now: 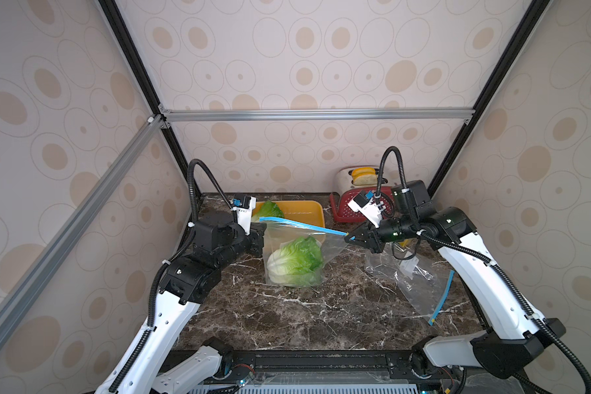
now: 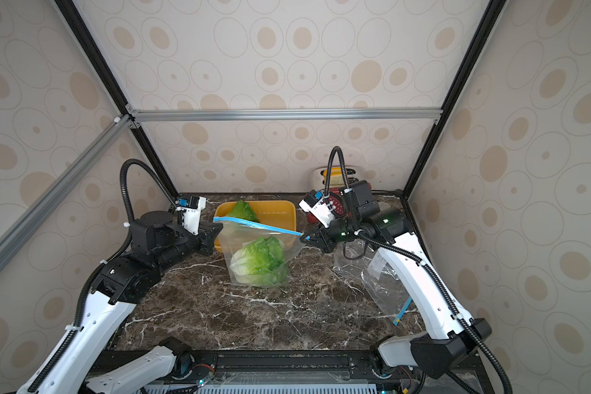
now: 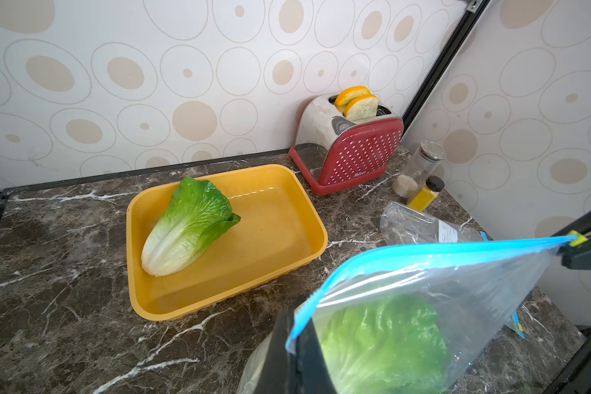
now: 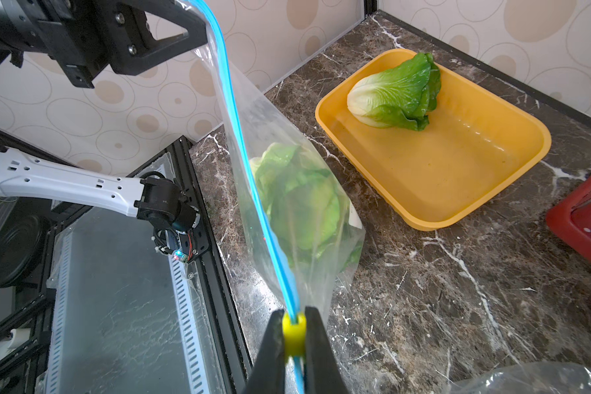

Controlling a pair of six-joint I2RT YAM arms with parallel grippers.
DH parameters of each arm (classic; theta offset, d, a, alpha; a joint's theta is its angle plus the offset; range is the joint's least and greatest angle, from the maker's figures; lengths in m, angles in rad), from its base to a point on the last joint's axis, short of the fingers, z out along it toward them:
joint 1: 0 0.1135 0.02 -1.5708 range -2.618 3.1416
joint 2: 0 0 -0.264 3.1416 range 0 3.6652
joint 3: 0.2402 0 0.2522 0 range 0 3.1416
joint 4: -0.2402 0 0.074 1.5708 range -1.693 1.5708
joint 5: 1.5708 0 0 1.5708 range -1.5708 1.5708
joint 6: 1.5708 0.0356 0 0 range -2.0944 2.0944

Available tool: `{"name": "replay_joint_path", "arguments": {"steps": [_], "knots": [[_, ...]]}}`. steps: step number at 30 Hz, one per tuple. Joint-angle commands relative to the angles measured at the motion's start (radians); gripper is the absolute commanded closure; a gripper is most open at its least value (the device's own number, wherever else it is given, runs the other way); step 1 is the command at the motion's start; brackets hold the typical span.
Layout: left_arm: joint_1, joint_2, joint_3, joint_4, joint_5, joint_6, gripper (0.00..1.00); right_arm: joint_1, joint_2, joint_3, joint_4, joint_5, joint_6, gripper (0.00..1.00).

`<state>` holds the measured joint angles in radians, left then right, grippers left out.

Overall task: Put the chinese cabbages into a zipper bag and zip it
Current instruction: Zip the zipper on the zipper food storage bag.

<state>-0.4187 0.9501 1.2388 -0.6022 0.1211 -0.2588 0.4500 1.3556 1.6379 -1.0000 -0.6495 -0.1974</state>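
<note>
With the left gripper (image 1: 261,235) pinching the clear plastic zipper bag's (image 1: 284,238) blue strip (image 1: 301,225) and the right gripper (image 4: 294,319) pinching its yellow slider (image 4: 293,337), a green-leafed chinese cabbage (image 1: 296,261) hung bagged between them, seemingly zipped, but one cabbage head (image 3: 188,225) lay unbagged in the yellow plastic tray (image 3: 270,232) beyond the left gripper.

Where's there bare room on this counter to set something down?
Freest: the near marble counter, in front of the held zipper bag. Also the yellow tray, the half beside its chinese cabbage. Crowded: far right corner, toaster, jars, spare bag.
</note>
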Motion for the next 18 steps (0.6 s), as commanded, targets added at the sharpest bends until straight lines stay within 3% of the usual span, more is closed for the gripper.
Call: {"name": "replay_joint_path", "arguments": {"steps": [1, 4, 6, 12, 18], "knots": [[0.029, -0.017, 0.056, -0.008, -0.143, -0.018, 1.0, -0.029, -0.027, -0.004, -0.06, 0.058, 0.001, 0.93], [0.03, -0.014, 0.063, -0.006, -0.131, -0.018, 1.0, -0.029, -0.021, -0.004, -0.056, 0.03, 0.007, 0.9], [0.029, -0.012, 0.062, 0.008, -0.098, -0.024, 1.0, -0.027, -0.017, 0.002, -0.04, -0.009, 0.02, 0.83], [0.03, -0.001, 0.079, 0.066, 0.039, -0.051, 1.0, -0.025, 0.012, 0.034, -0.021, -0.118, 0.036, 0.72], [0.03, 0.004, 0.145, 0.016, -0.023, -0.062, 1.0, -0.021, -0.004, 0.046, 0.033, -0.16, 0.072, 0.61]]}}
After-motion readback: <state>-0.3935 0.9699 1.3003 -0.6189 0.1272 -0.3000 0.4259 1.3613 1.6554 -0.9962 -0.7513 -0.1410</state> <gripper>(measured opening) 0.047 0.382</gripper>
